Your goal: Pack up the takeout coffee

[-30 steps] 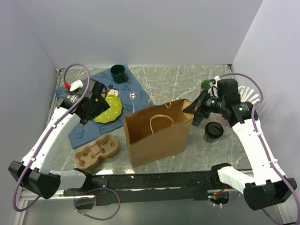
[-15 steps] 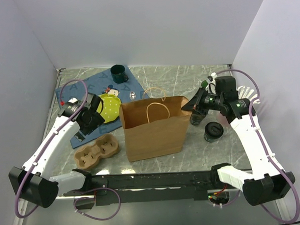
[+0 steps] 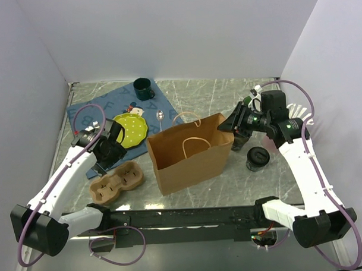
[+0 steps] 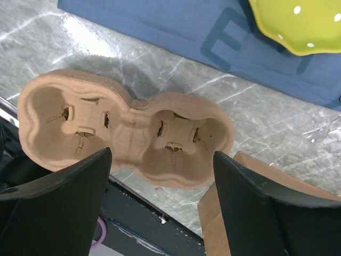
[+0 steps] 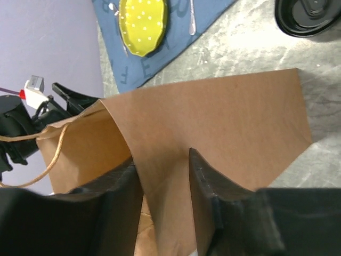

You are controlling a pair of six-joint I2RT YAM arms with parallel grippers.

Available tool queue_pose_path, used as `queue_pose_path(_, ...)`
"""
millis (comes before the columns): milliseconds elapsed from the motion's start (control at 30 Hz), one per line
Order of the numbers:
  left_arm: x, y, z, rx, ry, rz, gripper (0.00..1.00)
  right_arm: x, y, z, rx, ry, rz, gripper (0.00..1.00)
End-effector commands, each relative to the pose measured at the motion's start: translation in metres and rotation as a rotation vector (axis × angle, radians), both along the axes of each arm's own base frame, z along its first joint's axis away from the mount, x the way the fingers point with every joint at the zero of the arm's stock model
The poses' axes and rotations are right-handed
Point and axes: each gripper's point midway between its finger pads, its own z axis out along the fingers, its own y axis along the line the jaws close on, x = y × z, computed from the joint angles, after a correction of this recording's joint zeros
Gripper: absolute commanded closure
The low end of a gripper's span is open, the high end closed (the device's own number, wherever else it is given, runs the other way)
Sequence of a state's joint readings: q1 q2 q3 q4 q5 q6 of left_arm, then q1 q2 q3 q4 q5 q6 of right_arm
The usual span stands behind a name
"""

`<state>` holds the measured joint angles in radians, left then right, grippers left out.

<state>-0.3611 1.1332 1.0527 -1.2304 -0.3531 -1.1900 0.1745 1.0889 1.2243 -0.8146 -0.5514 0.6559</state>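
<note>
Top external, takeout coffee (image 3: 257,158) between paper bag (image 3: 191,162) and counter's (image 3: 227,92) right edge, right gripper (image 5: 162,156) parted astride bag rim, left gripper (image 4: 161,154) open.

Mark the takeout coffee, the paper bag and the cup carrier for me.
takeout coffee (image 3: 257,157): top external view, on its black lid.
paper bag (image 3: 194,165): top external view, on its near wall.
cup carrier (image 4: 136,125): left wrist view, on the bridge between its wells.
</note>
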Motion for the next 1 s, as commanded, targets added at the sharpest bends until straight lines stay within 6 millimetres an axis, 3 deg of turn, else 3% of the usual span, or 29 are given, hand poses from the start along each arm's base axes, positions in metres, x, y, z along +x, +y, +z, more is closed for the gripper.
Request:
queue_pose_path(0,-0.001,-0.004,-0.004,-0.037,-0.012,0.017,0.18,-0.001,-0.005,0.013,-0.042,-0.037,-0.003,0.50)
queue_pose_path(300,-0.006,-0.006,-0.019,-0.084,0.010,-0.013,0.27,-0.003,-0.010,0.041,-0.099,-0.081,0.027,0.32)
queue_pose_path(433,-0.008,-0.009,-0.029,-0.119,0.027,-0.024,0.28,-0.002,-0.020,0.049,-0.141,-0.120,-0.015,0.15)
queue_pose_path(567,-0.013,-0.005,-0.039,-0.104,0.057,-0.027,0.34,-0.005,-0.019,0.057,-0.120,-0.153,-0.027,0.15)
queue_pose_path(967,-0.031,0.006,-0.050,-0.051,0.118,-0.059,0.35,-0.002,-0.018,0.048,-0.121,-0.134,-0.024,0.15)
